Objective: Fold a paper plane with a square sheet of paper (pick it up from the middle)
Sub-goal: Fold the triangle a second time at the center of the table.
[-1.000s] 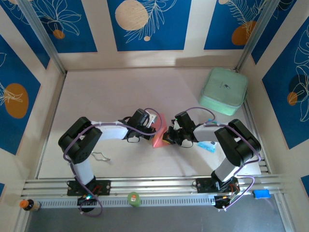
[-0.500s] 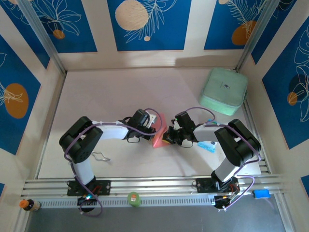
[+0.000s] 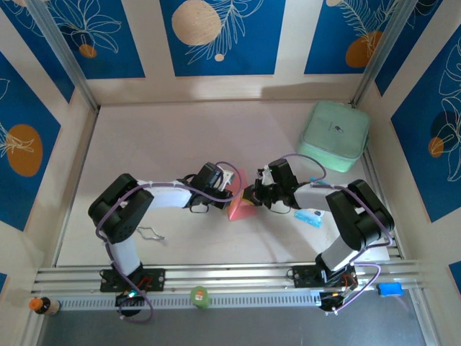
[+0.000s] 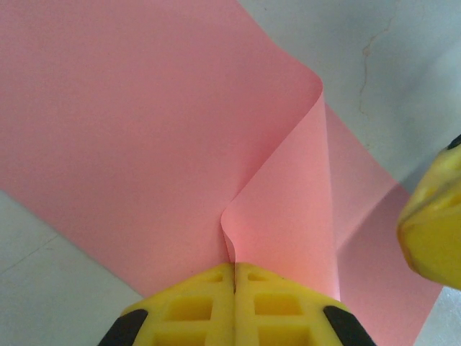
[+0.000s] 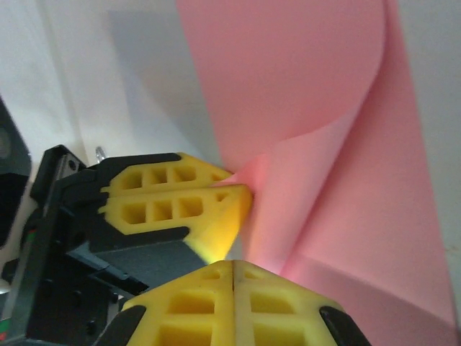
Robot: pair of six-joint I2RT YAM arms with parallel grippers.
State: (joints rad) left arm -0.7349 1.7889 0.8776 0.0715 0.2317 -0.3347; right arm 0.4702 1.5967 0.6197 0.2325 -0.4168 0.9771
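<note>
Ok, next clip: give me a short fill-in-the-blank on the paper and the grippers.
The left gripper is shut on the ___ square sheet of paper.
The right gripper has its jaws ___.
The mint-green case sits at the far ___ corner of the table.
Missing words: pink; shut; right.

Left hand (image 4: 234, 270) apparently tight on paper (image 4: 144, 130)

Pale desk (image 3: 180, 137), pretty bare tbh. Mint-green case (image 3: 333, 135) at far right corner, blue-and-white packet (image 3: 308, 217) nearer on the right, lil wire clip (image 3: 150, 233) near left. Pink square sheet of paper (image 3: 238, 205) mid-desk, partly lying flat.
</note>
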